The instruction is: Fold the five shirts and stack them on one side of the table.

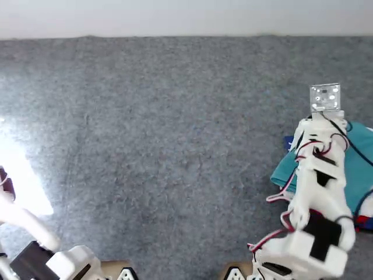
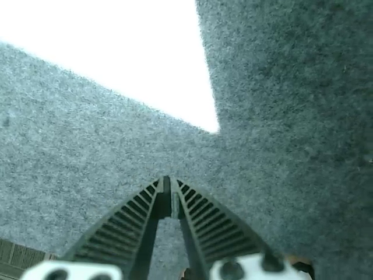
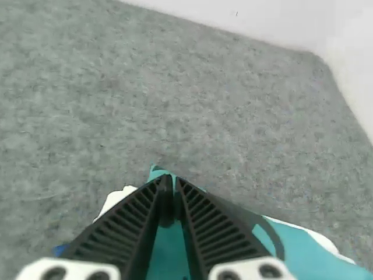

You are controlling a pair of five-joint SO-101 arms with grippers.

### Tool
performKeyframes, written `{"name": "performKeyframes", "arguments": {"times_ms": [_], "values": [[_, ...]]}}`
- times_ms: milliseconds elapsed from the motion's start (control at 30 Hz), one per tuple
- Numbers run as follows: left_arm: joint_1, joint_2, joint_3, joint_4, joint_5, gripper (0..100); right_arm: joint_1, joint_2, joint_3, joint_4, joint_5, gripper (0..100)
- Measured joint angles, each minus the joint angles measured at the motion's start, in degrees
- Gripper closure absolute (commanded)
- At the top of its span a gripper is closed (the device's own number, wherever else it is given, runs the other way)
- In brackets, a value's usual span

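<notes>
The teal shirt (image 1: 284, 172) lay at the right edge of the grey tabletop (image 1: 175, 116), on top of a pile with slivers of dark blue and red cloth showing at its rim. From what showed, the pile's long side seemed to run from near to far along that edge.

The right claw (image 3: 167, 184) was directly over the shirt's left, far corner. It was clenched with its ribbed jaws tip to tip, and the teal cloth spread back beneath them toward the near right. Whether any fabric was caught between the tips could not be told.

The left claw (image 2: 169, 186) was clenched as well, grasping nothing, low over bare felt at the near left beside a patch of glare — well apart from the pile.

So the right arm was plainly the nearer — any next handling of the stack would likely fall to it, working at a slant rather than straight down.
</notes>
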Motion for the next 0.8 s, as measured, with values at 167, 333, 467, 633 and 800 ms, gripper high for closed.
{"name": "performKeyframes", "arguments": {"times_ms": [167, 333, 467, 633, 800], "values": [[0.00, 0.00, 0.00, 0.00, 0.00, 99, -0.44, 6.15, -6.33, 0.00, 0.00, 98.3], [0.00, 0.00, 0.00, 0.00, 0.00, 99, 0.70, 9.49, -11.69, 0.00, 0.00, 98.3], [0.00, 0.00, 0.00, 0.00, 0.00, 99, 0.88, 12.22, -12.84, 0.00, 0.00, 98.5], [0.00, 0.00, 0.00, 0.00, 0.00, 99, 0.79, 10.02, -11.34, 0.00, -0.70, 98.3], [0.00, 0.00, 0.00, 0.00, 0.00, 99, -1.49, -3.25, -5.54, 5.27, -2.37, 98.3]]}}
